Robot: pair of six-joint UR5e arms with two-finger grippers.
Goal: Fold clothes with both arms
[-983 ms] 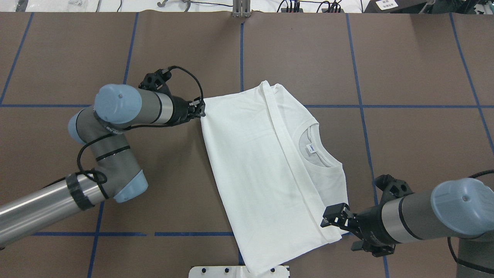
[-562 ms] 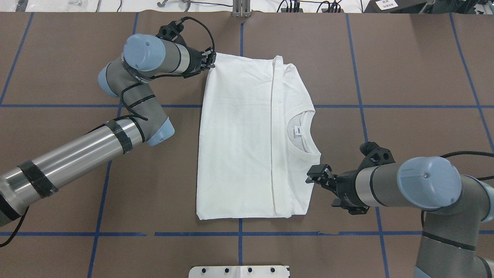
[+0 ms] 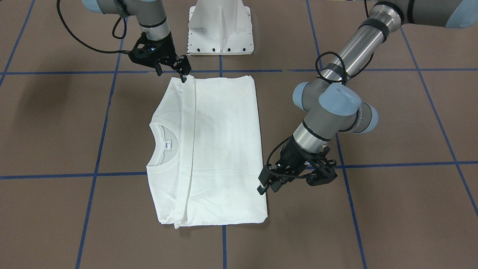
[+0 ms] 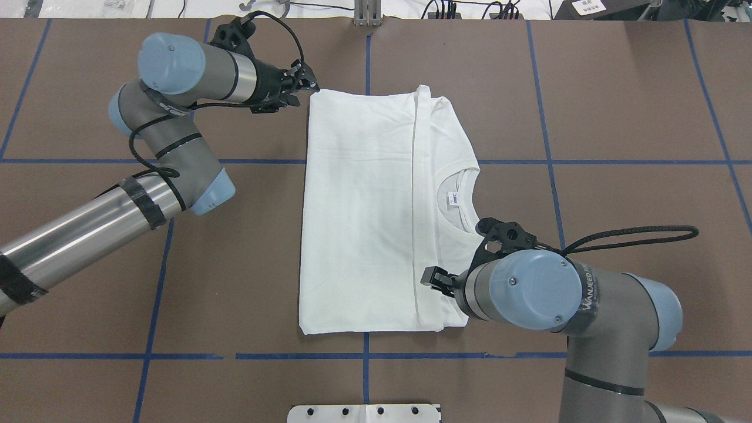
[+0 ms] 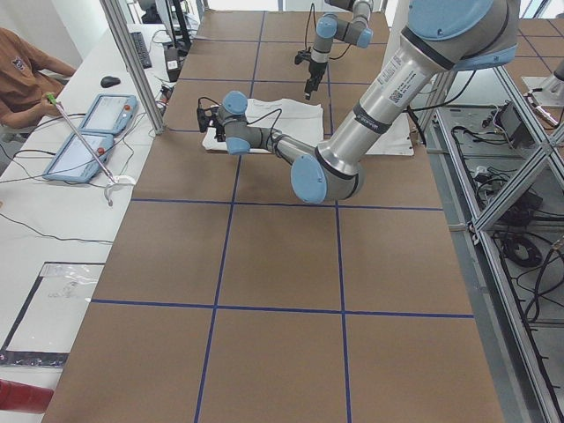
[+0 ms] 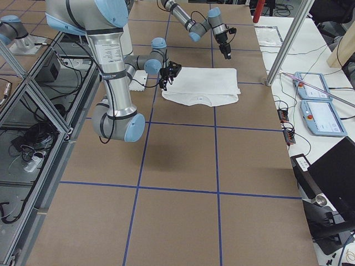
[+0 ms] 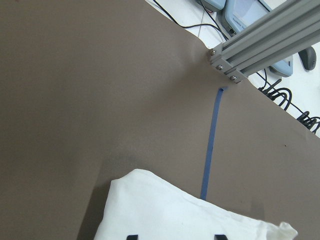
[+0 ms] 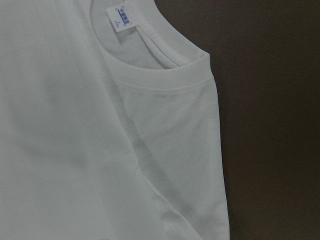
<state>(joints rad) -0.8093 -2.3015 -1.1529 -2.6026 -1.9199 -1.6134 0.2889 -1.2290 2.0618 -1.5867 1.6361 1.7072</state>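
I read the T-shirt [image 4: 358, 205] as folded into a long rectangle, lying flat around the middle of the table [image 4: 617, 106]. Its long axis runs from the robot-side edge toward the operators' edge. The collar [image 4: 461, 171] opens toward the table end on the robot's right, with the neck tag [image 4: 453, 200] showing inside it. A folded flap covers the other half, and its fold edge [image 4: 416, 205] runs parallel to the long axis.

Left gripper [image 3: 267, 185]: jaws about half open, gripping nothing. It sits just beside the shirt's corner on the operators' side, toward the robot's left. In the left wrist view the fingertips [image 7: 131, 236] show well apart at the bottom of the frame, with that corner of cloth below them.

Right gripper [image 3: 171, 74]: jaws apart, carrying nothing. It is over the shirt's robot-side short edge, close to the fold edge. I cannot tell whether a fingertip touches the cloth. The right wrist view looks down on the collar, tag and one shoulder.
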